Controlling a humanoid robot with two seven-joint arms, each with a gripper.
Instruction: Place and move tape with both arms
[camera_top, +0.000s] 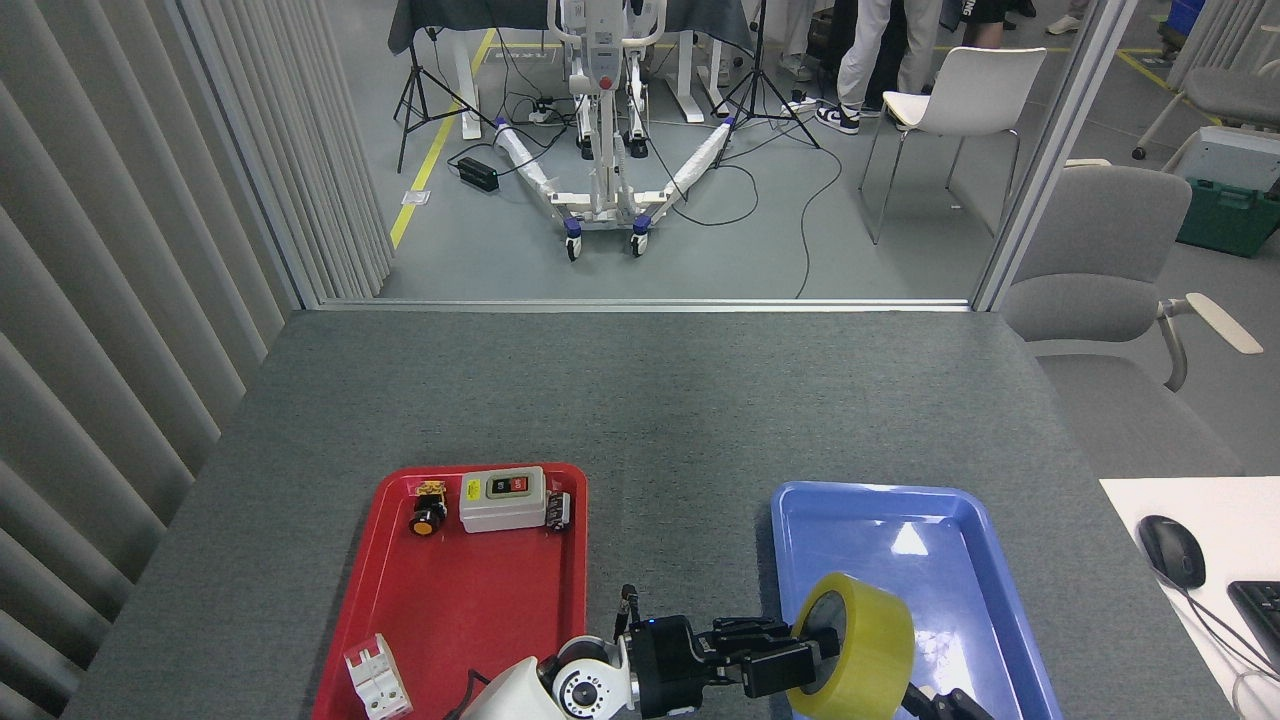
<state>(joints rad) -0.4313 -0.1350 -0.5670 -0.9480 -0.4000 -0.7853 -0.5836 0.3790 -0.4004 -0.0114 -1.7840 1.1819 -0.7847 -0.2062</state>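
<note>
Tape (862, 645) seemingly in left tool (800, 655)

Counts on a grey worktop (640, 400): two trays, one tape roll, four small electrical parts, two robot arms.

One red tray (460, 600) and one blue tray (950, 530) lie side by side. The red tray carries four things: one grey switch box (503, 498), one black-and-orange push button (428, 512), one small dark part (560, 510) and one white breaker block (377, 677). One roll of yellow tape (860, 650) is held in the air over the blue tray. One left pincer (790, 655) is in full view; only one dark tip of the right pincer (945, 703) shows. Beyond the worktop: three chairs, one white (965, 95) and two grey (1100, 270). At the right edge: one computer mouse (1172, 550), one keyboard corner (1262, 610).
</note>
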